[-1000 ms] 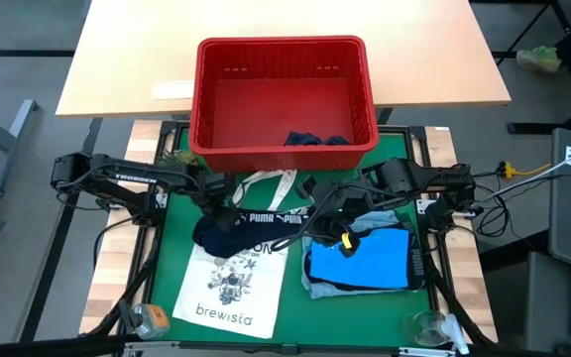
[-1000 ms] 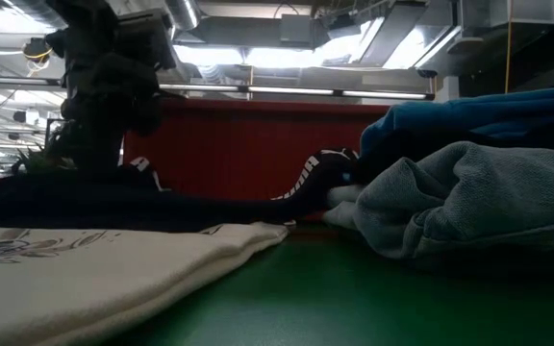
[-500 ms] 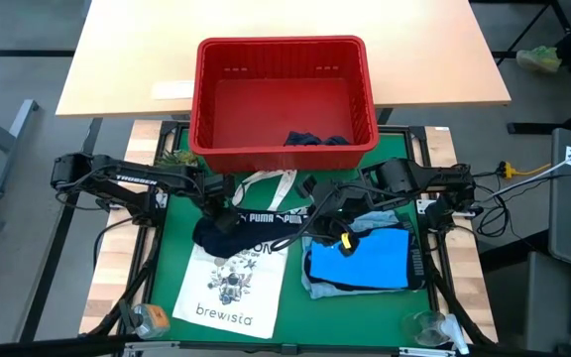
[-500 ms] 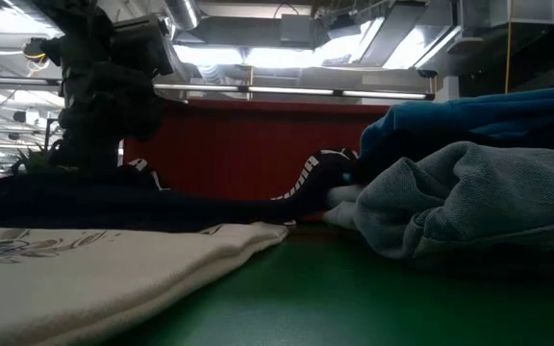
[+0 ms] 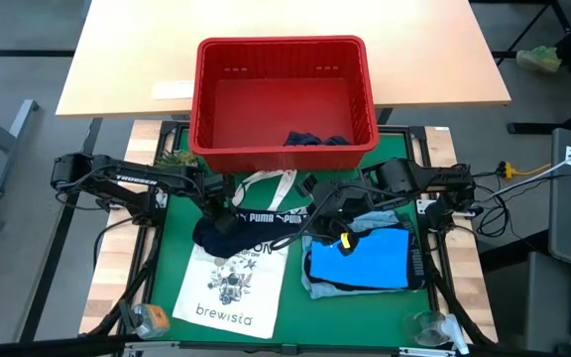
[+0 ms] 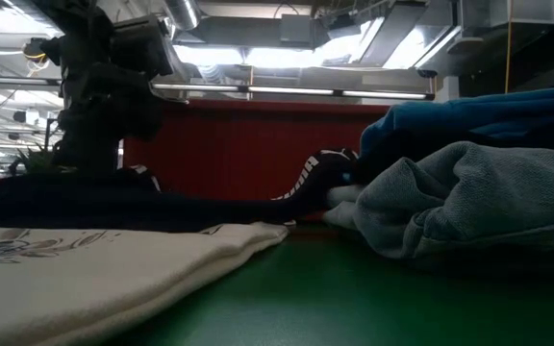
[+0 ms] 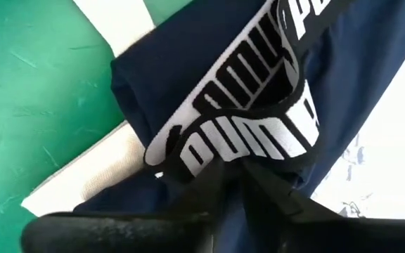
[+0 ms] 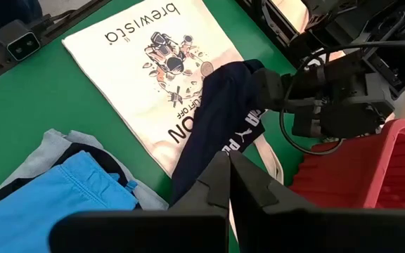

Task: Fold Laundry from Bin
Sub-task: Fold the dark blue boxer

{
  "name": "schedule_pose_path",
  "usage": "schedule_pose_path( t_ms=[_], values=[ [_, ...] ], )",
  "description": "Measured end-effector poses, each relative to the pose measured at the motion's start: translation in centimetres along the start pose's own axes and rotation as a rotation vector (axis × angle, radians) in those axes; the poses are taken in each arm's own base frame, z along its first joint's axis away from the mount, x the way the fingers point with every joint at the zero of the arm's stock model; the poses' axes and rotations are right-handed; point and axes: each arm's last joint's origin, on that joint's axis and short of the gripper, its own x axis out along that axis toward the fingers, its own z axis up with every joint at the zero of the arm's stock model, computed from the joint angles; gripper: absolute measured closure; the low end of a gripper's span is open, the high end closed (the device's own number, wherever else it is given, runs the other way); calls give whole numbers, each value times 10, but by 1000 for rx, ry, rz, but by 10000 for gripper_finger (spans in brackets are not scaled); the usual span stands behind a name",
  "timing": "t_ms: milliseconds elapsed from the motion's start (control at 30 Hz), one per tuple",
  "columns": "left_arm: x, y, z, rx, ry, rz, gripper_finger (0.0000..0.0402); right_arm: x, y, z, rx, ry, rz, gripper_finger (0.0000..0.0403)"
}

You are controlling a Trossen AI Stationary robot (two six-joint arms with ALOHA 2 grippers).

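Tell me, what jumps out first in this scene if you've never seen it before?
The big red bin at the far edge of the green mat, almost empty. In front of it, the left hand pinches a dark navy garment with a white PUMA waistband, lying across a white tote bag. A bright blue garment lies folded to the right.

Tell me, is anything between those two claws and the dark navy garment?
Nothing visible. The left gripper is pinched on the dark navy garment at its PUMA waistband, and the right gripper is shut on nothing, well above the table.
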Motion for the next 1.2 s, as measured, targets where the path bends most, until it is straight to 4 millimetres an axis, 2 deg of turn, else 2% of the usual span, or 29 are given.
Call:
schedule_pose_path(
  t_ms=[467, 733, 867, 1033, 1200],
  values=[
    [0, 0, 1, 44, -18, 19, 340, 0, 0, 0, 0, 0, 0, 402],
    [0, 0, 1, 81, -18, 18, 275, 0, 0, 0, 0, 0, 0, 402],
    [-3, 1, 1, 69, 27, -55, 249, 0, 0, 0, 0, 0, 0, 402],
    [-8, -2, 1, 37, 73, -155, 241, 0, 0, 0, 0, 1, 1, 402],
    [-9, -4, 1, 19, 50, -163, 245, 0, 0, -1, 0, 5, 4, 402]
  ],
)
